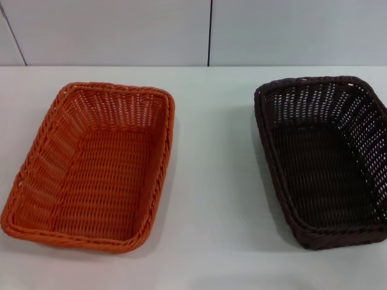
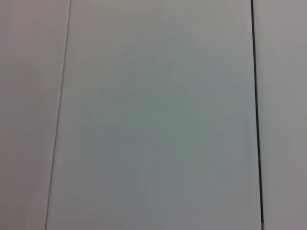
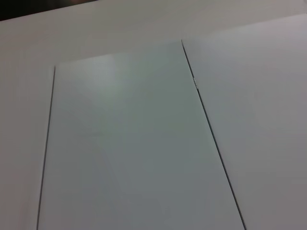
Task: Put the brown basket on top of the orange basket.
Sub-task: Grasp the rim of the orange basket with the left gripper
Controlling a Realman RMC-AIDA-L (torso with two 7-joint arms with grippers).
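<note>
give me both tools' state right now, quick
left tool: not in view, holding nothing that shows
right tool: not in view, holding nothing that shows

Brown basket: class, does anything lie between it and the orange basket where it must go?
Nothing visible does. The brown basket and orange basket sit apart on the white table, only bare tabletop between them. The orange basket looks empty.

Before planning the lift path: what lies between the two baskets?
Only bare white table separates the orange basket from the brown basket, per the head view.
</note>
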